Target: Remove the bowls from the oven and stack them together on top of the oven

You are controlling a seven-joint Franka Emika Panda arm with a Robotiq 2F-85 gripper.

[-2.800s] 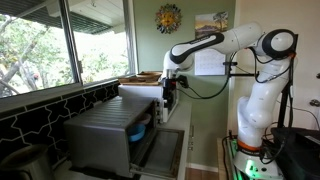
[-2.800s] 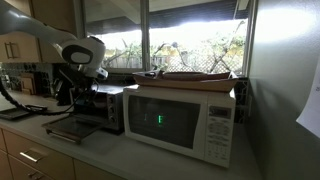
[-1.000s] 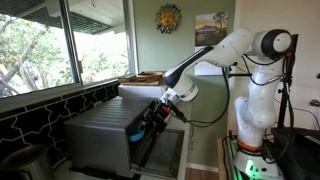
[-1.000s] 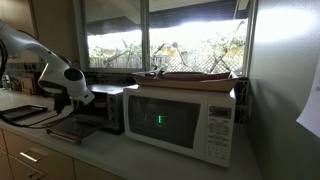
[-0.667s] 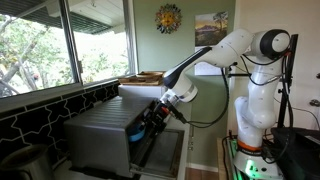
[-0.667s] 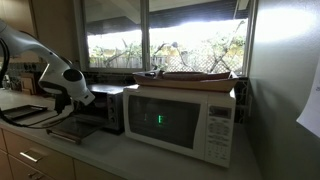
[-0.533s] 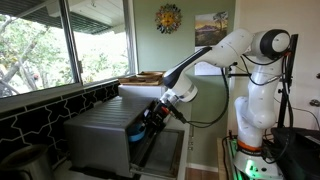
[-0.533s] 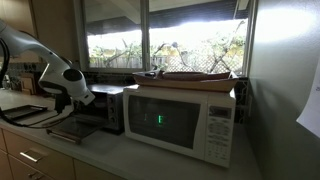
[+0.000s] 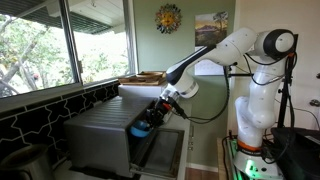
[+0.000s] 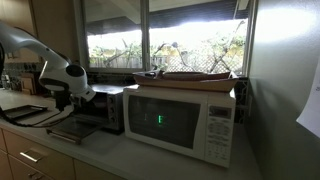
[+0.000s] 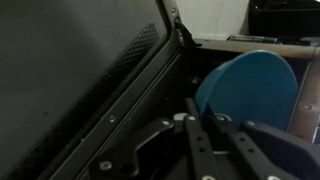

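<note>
Blue plastic shows at the mouth of the oven (image 9: 100,135): the blue bowl (image 9: 140,128) hangs tipped on edge just inside the oven's opening, behind its dropped door (image 9: 165,152), the jaws pinching its rim. In the wrist view the bowl fills the right side, with dark fingers (image 11: 197,140) against its near edge. In an exterior view the oven stands on the bench (image 10: 110,150) just beside a white microwave (image 10: 185,122), and the arm (image 10: 62,78) bends before the oven's front.
</note>
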